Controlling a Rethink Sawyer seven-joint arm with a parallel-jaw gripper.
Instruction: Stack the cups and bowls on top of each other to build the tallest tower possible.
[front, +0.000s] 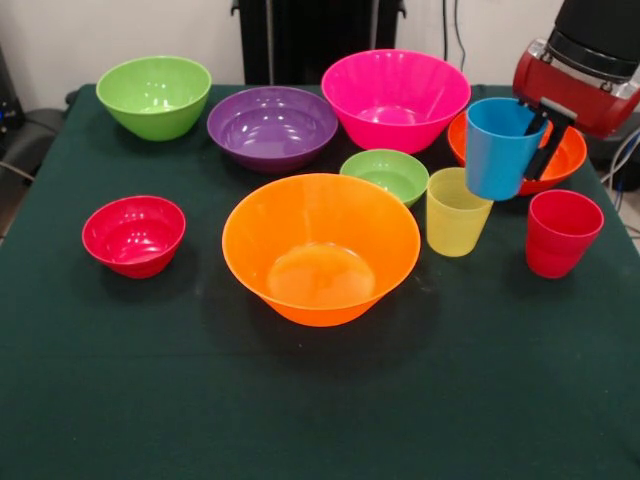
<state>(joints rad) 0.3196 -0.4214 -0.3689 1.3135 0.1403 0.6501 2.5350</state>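
Half the red-orange bowl (565, 160) hides behind the pincer-clamped (540, 125) blue cup (500, 148).

cups: blue (500, 147), yellow-green (455, 213), red (560, 233). bowls: orange (320, 248), pink (395, 98), purple (272, 127), lime green (154, 95), small red (134, 235). table cloth (120, 400) dark green.

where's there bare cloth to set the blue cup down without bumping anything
The widest free patch is the green tablecloth in front of the big orange bowl, red bowl and red cup. It is crowded around the yellow-green cup, where the tool holds the blue cup.
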